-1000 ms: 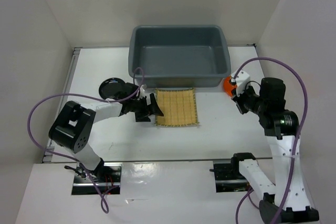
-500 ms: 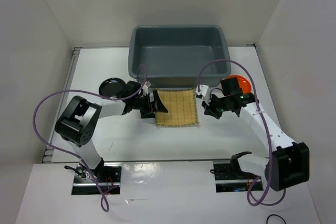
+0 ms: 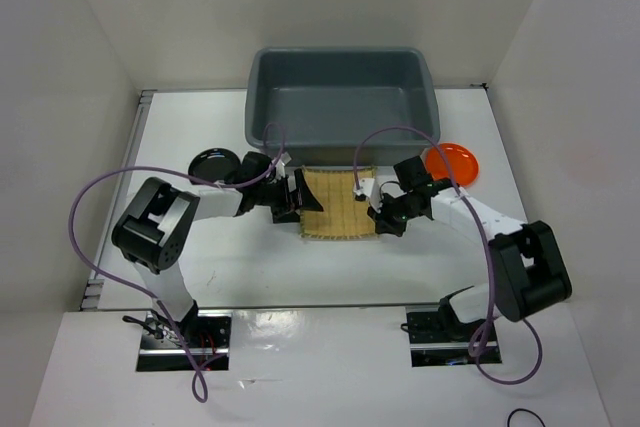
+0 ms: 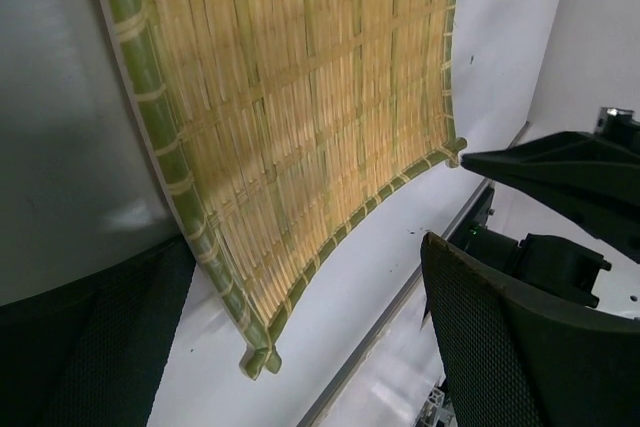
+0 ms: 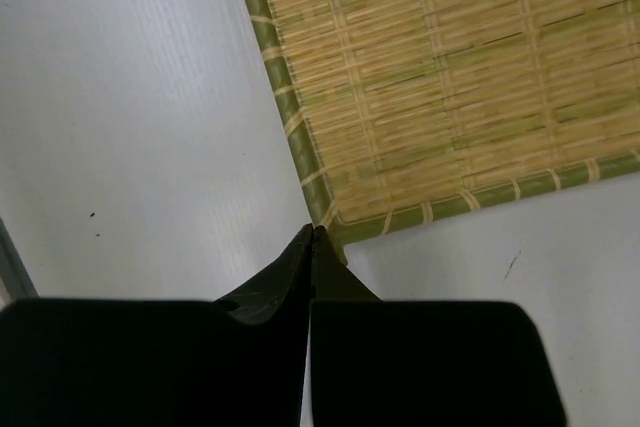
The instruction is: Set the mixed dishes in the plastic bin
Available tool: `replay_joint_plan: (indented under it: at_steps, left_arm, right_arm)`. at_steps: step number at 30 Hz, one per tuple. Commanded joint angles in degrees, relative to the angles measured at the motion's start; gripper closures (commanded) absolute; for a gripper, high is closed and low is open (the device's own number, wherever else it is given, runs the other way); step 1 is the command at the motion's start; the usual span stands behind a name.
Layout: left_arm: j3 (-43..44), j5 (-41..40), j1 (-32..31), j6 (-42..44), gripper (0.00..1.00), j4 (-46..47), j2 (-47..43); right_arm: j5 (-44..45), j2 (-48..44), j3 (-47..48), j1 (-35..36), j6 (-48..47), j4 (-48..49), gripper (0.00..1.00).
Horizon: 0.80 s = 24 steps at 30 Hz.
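Both arms reach low across the white surface (image 3: 250,257) toward the woven mat (image 3: 336,207), which lies just before the grey bin (image 3: 262,97). The left gripper (image 3: 292,197) has its jaws spread wide at the mat's left edge. The right gripper (image 3: 374,209) has its jaws pressed together, tips touching a mat corner. White walls surround the surface.

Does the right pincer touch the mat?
Cannot tell. The right wrist view shows the right pincer, shut, at a corner of the mat; neither gap nor contact is plain.
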Motion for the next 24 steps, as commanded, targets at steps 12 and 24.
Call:
replay_joint_plan:
  at_steps: [12,24]
  left_arm:
    - [-1.05,-0.65,-0.2,1.29,0.0,-1.14,3.58]
    - [0.61,7.79,-3.27,-2.49,0.49,10.72,8.32]
  right_arm:
    - [5.97,9.9,1.44,0.27,-1.47,7.25,1.0]
    - [6.5,8.32,-0.24,0.27,-2.53,6.19,1.0]
